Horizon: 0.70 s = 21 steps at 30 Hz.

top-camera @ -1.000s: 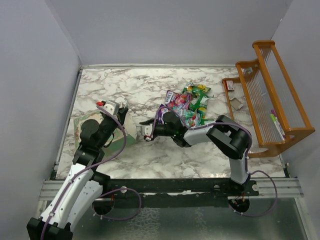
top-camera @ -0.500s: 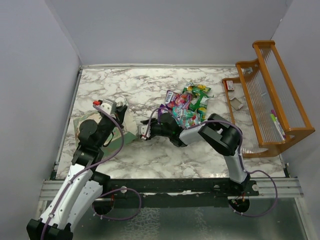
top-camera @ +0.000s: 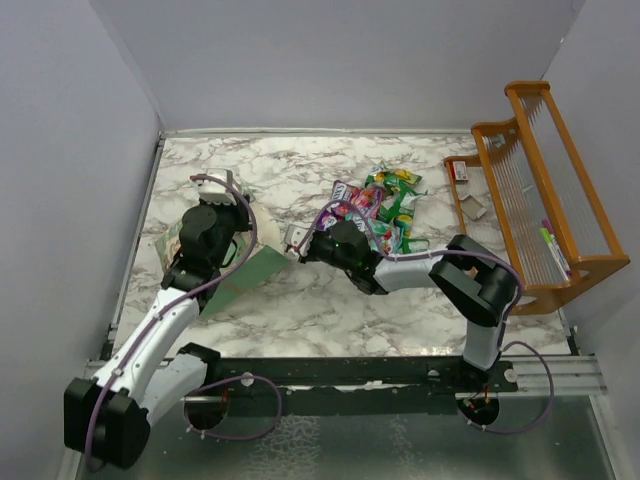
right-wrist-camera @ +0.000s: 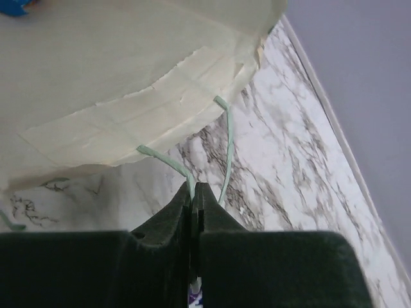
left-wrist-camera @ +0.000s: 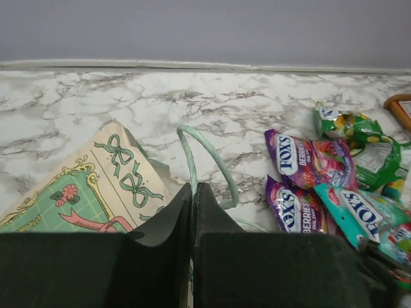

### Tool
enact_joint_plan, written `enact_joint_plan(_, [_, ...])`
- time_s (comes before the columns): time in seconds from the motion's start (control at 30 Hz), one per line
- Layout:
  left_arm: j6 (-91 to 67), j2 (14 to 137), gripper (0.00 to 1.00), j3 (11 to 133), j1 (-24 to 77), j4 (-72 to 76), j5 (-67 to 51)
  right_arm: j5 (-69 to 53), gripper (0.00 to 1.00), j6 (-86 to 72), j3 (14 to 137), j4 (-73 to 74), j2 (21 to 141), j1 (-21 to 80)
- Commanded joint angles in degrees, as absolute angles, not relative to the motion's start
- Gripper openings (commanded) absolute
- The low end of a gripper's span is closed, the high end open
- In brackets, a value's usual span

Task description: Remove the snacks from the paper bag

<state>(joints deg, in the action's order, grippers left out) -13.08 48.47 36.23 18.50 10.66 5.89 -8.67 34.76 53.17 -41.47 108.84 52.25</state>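
Observation:
The pale-green paper bag (top-camera: 245, 270) lies tilted between my two grippers; its printed side (left-wrist-camera: 83, 192) shows in the left wrist view and its cream surface (right-wrist-camera: 128, 83) fills the right wrist view. My left gripper (top-camera: 238, 228) (left-wrist-camera: 192, 190) is shut on one green bag handle (left-wrist-camera: 209, 157). My right gripper (top-camera: 289, 248) (right-wrist-camera: 194, 190) is shut on the other handle (right-wrist-camera: 170, 163). The snacks (top-camera: 375, 210) lie piled on the marble right of the bag: purple packets (left-wrist-camera: 308, 160), a blue-green one (left-wrist-camera: 356, 215), a green one (left-wrist-camera: 347, 125). A blue scrap (right-wrist-camera: 13, 5) shows at the bag's edge.
An orange wooden rack (top-camera: 545, 190) stands along the right wall, with small items (top-camera: 461, 172) on its base. Grey walls close the table (top-camera: 300, 310) on the left, far and right sides. The right arm's forearm (top-camera: 420, 268) stretches just in front of the snack pile.
My left gripper has moved farther back and left with the bag's handle, and the bag has shifted and tilted with it. My right gripper has moved slightly back, and closed on its handle.

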Motion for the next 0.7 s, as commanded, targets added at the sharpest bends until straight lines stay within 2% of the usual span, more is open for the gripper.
enact_joint_plan(0.0, [-14.1, 56.6, 0.0, 41.2, 18.2, 17.1, 10.9, 4.9, 0.01, 31.9, 49.8, -40.4, 104.3, 53.1])
enact_joint_plan(0.3, [-11.0, 69.2, 0.0, 53.9, 17.7, 19.9, -0.5, 14.1, 0.01, 27.0, 44.9, -34.5, 96.7, 61.3])
enact_joint_plan(0.5, [-6.1, 73.3, 0.0, 61.6, 17.6, 17.4, -10.4, 13.4, 0.03, 20.7, 45.9, -28.7, 90.6, 62.7])
enact_joint_plan(0.67, [-5.6, 68.0, 0.0, 56.1, 17.6, 19.5, -15.8, 10.8, 0.06, 21.5, 46.4, -28.9, 87.8, 63.7])
